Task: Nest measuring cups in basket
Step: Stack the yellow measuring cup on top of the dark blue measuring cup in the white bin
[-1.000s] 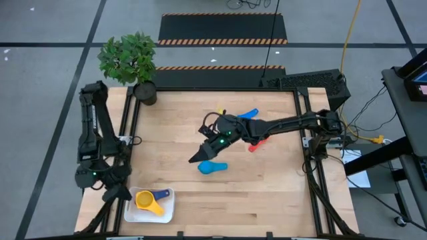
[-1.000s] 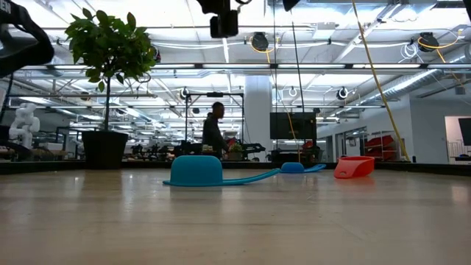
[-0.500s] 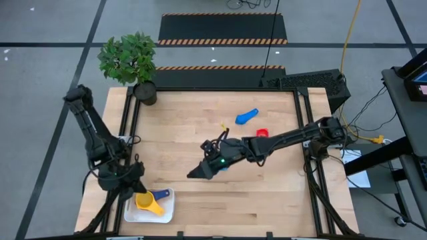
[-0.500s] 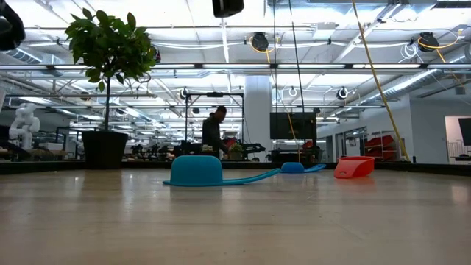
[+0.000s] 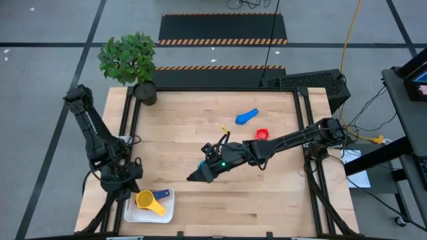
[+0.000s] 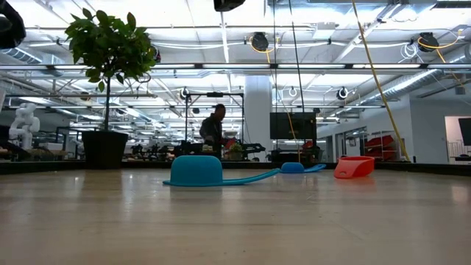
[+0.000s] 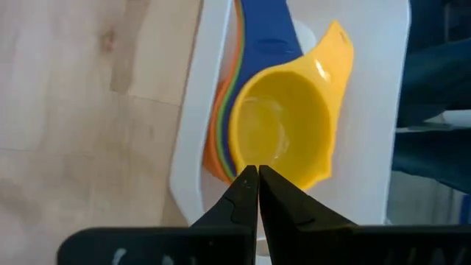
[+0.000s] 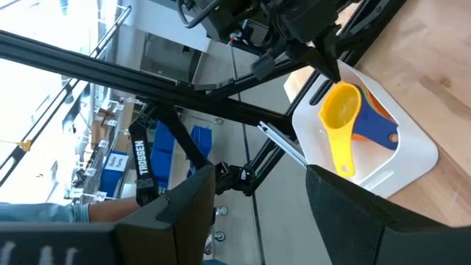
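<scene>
The white basket (image 5: 167, 213) sits at the table's near left corner. In it lies a nested stack: the yellow cup (image 7: 283, 129) on top, a dark blue handle (image 7: 261, 37) and an orange rim (image 7: 219, 147) beneath. My left gripper (image 7: 257, 177) is shut and hovers over the yellow cup's rim and the basket's wall (image 7: 195, 132). My right gripper (image 5: 195, 177) is open, high over the table's middle. The light blue cup (image 6: 195, 171) rests upside down on its rim, hidden under that arm in the high view. A blue cup (image 5: 247, 117) and a red cup (image 5: 262, 133) lie farther back.
A dark plant pot (image 5: 145, 92) stands at the far left corner. Bare wood lies between the basket and the light blue cup. The right wrist view shows the basket (image 8: 412, 158) and the left arm beyond it. A person (image 6: 213, 132) stands far behind the table.
My left arm has turned its gripper and lowered it a little at the basket's left side. My right gripper has moved from above the light blue cup toward the table's near edge. The cups have stayed where they were.
</scene>
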You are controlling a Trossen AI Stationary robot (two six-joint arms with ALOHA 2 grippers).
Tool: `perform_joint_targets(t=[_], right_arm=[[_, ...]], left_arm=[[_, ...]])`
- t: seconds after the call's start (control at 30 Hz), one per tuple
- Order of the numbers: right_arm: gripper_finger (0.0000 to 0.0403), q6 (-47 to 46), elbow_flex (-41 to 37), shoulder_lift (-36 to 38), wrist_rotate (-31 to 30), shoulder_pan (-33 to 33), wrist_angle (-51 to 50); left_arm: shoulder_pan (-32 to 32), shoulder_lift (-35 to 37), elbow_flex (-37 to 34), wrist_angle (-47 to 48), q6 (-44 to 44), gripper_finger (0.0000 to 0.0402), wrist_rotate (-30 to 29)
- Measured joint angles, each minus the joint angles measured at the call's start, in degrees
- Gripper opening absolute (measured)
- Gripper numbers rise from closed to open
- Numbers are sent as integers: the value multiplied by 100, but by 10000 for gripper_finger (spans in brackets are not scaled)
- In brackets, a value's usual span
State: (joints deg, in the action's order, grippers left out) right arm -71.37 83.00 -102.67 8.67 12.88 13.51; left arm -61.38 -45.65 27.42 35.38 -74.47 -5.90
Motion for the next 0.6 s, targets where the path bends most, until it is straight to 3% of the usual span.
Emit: perform_joint_targets(t=[0.4, 0.6], right_arm=[[208, 98, 0, 0, 4, -2, -3], [208, 153, 0, 0, 7, -2, -4]], left_arm=[[-171, -69, 0, -1429, -84, 12, 96], [-175, -598, 0, -869, 25, 9, 138]])
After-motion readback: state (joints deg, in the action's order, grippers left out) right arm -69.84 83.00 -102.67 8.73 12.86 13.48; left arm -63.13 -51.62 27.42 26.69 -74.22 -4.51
